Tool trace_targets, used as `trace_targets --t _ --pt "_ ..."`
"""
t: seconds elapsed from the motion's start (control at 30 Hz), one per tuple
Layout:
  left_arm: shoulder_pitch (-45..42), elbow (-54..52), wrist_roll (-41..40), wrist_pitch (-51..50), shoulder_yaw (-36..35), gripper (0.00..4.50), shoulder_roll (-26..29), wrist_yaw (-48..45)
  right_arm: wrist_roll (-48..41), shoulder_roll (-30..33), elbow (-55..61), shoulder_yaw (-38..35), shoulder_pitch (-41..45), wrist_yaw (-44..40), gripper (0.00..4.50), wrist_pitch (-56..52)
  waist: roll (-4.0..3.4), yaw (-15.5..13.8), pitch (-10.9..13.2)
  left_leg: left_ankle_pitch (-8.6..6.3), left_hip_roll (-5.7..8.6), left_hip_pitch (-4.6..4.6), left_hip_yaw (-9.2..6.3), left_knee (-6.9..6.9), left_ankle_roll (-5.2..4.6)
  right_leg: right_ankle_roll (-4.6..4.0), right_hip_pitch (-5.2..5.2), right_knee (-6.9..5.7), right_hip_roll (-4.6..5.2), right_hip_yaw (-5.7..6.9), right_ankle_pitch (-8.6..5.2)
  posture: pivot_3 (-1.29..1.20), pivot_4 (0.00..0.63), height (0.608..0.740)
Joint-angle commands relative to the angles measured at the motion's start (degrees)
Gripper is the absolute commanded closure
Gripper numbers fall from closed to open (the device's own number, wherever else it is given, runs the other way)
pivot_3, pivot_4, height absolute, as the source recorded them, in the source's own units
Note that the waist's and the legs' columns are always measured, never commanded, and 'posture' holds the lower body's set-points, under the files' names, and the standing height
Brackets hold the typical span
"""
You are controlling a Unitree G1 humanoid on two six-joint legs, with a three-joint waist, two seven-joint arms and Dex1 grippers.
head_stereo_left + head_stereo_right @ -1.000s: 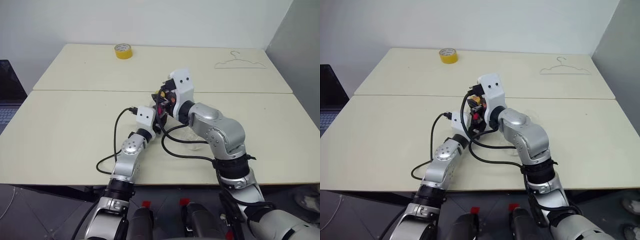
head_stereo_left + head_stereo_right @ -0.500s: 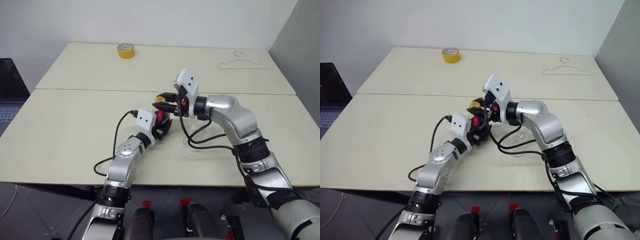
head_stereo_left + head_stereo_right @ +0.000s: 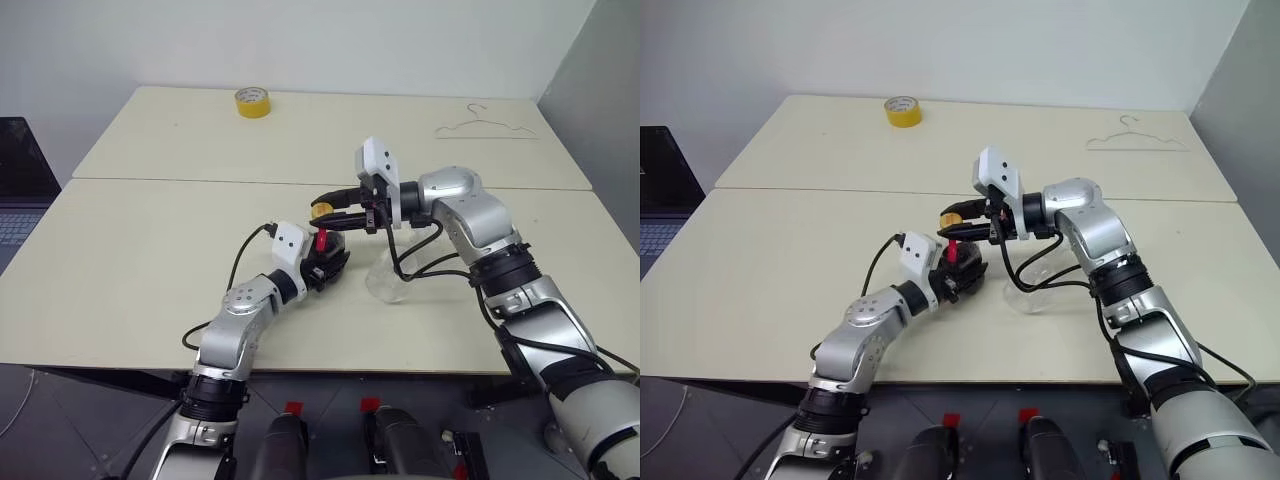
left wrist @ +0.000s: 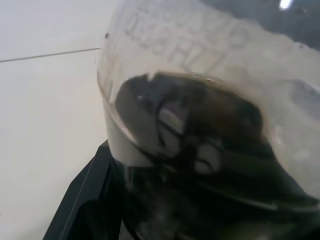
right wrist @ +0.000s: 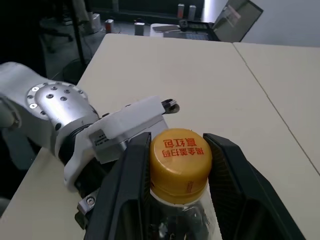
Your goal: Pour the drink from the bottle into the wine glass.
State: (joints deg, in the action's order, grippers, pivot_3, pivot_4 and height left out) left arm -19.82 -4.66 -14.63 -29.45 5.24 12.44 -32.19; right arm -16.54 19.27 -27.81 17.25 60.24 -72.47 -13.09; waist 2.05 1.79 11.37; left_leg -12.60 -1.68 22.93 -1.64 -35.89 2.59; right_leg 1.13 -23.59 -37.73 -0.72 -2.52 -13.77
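At the middle of the near bench (image 3: pixel 120 260), both arms meet over the bottle (image 3: pixel 958 262). The left claw (image 3: pixel 328 262) has its black fingers clamped round the bottle's rounded body, holding it just above the bench top, and through the left wrist view the clear plastic wall curves right in front of the lens with the dark drink (image 4: pixel 200 150) pooled inside. The right claw (image 3: pixel 952 222) reaches in sideways from the robot's right, and its two black fingers (image 5: pixel 131 185) sit either side of the yellow cap (image 5: pixel 181 162), pressed against it; the cap is on the neck, red characters showing on its top. Just below the cap a strip of red label (image 3: pixel 321 240) peeks out between the two claws. The wine glass (image 3: pixel 386 280) stands on the bench just to the right of the bottle, under the right forearm, with black cables looping in front of it; its stem and foot are hard to make out. On the far bench a yellow tape roll (image 3: pixel 250 100) rests near the back edge, and a wire hanger (image 3: pixel 487 125) lies flat well off to the right. A dark laptop (image 3: pixel 15 190) sits beyond the left edge of the bench.
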Motion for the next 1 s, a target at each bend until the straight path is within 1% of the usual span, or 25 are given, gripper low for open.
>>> trace_targets --t 0.03,0.23,0.43,0.57,0.63,0.67,0.77,0.87,1.0 --pt "1.3 -2.8 -3.5 -3.8 4.4 1.72 0.6 -5.7 4.3 1.9 -5.1 0.2 1.2 -1.6 3.22 3.1 0.00 0.0 0.0 0.00 0.00 -0.01 0.00 -0.01 0.00 0.00 0.01 0.00 0.00 0.00 0.00 0.00 0.150 0.740" --pt "0.8 -4.7 -5.1 -6.4 4.3 1.72 2.5 -8.0 3.8 2.1 -8.1 -0.3 2.3 -7.0 3.22 5.2 0.00 0.0 0.0 0.00 -0.01 -0.05 -0.02 -0.03 0.00 0.00 0.04 -0.03 0.00 0.01 0.00 0.00 0.150 0.740" --pt "1.0 -6.0 -6.0 -7.8 4.6 1.72 3.7 -9.0 4.3 1.7 -9.7 -0.3 2.9 -8.1 3.22 6.3 -0.01 0.0 0.0 0.00 -0.01 -0.06 -0.02 -0.03 0.00 0.00 0.04 -0.04 0.01 0.01 0.00 0.00 0.150 0.740" --pt "0.7 -5.9 -5.6 -7.5 4.5 1.72 4.1 -8.6 4.3 1.5 -9.3 -1.1 2.9 -6.2 3.22 6.0 -0.01 0.0 0.0 0.00 -0.01 -0.07 -0.03 -0.05 0.00 0.00 0.05 -0.08 0.01 0.01 0.00 0.00 0.150 0.740" --pt "0.5 -5.5 -5.4 -7.0 4.3 1.72 4.1 -8.4 3.5 1.9 -8.1 -1.4 2.6 -6.5 2.48 4.1 -0.01 0.0 0.0 0.00 -0.02 -0.08 -0.03 -0.05 0.00 0.00 0.05 -0.09 0.01 0.01 0.00 0.00 0.150 0.740" --pt "0.4 -5.3 -5.1 -6.7 4.3 1.72 4.1 -8.2 2.7 2.2 -6.8 -1.8 2.2 -6.9 2.21 2.8 -0.01 -0.1 0.0 0.00 -0.01 -0.07 -0.03 -0.06 0.00 0.00 0.05 -0.09 0.01 0.01 0.00 0.00 0.150 0.740" --pt "-0.2 -4.3 -4.5 -6.0 3.9 1.72 4.0 -8.0 0.9 3.1 -2.7 -2.5 0.7 -8.1 1.17 0.0 -0.01 -0.2 0.0 0.00 0.02 -0.03 -0.05 -0.07 0.00 -0.01 0.05 -0.08 0.05 0.03 0.00 0.00 0.150 0.740" --pt "-0.6 -3.4 -3.7 -5.0 3.8 1.72 3.8 -7.6 -0.3 3.7 2.1 -3.7 -1.1 -7.6 0.17 -1.3 -0.01 -0.2 0.0 0.00 0.05 0.02 -0.04 -0.07 0.00 0.00 0.03 -0.04 0.10 0.03 0.00 0.00 0.150 0.740" --pt "-2.2 -0.3 -1.3 -1.7 2.8 1.72 2.6 -4.2 -3.5 3.9 9.5 -6.7 -3.2 -5.1 0.17 -6.6 -0.07 -0.2 0.0 0.00 0.04 0.06 -0.04 -0.07 0.00 0.00 -0.05 -0.11 0.09 0.03 0.00 0.00 0.150 0.740"
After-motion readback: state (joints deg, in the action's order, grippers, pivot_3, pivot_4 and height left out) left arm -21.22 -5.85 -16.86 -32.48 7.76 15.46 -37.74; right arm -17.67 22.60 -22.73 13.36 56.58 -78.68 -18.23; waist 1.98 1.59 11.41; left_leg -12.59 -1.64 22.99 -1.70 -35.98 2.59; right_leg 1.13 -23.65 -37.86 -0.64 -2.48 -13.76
